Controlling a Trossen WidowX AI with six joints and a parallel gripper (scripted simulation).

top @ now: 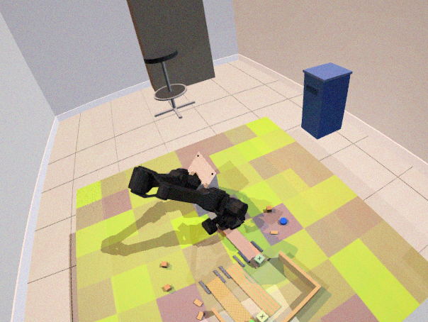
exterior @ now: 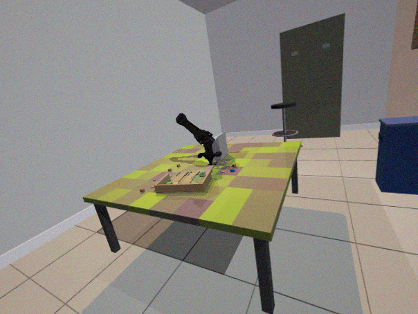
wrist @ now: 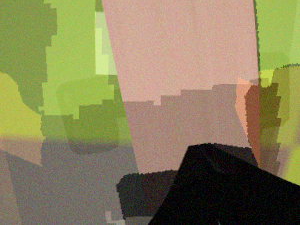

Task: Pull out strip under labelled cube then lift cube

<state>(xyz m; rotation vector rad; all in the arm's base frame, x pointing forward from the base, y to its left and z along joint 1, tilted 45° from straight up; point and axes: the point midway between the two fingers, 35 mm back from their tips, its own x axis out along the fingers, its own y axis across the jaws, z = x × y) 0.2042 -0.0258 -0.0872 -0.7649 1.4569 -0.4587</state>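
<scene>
My gripper (top: 221, 230) (exterior: 211, 164) (wrist: 198, 153) is shut on the near end of the pink strip (top: 241, 242) (wrist: 185, 49), low over the table; the arm hides the grip in the top view. A pale green cube (top: 259, 259) (exterior: 203, 173) with a dark X sits at the strip's far end, near the dark guide rails. A second pale green cube (top: 262, 316) with an X is at the far end of the other strips. A striped orange strip (top: 253, 289) and a dotted orange strip (top: 227, 299) lie side by side.
A wooden tray wall (top: 301, 270) (exterior: 181, 188) borders the far ends of the strips. A blue disc (top: 283, 220) (exterior: 232, 170) and small orange blocks (top: 274, 232) lie beside the arm. More blocks (top: 164, 264) lie on its other side. An upright pale panel (top: 203, 168) (exterior: 222, 146) stands behind the arm.
</scene>
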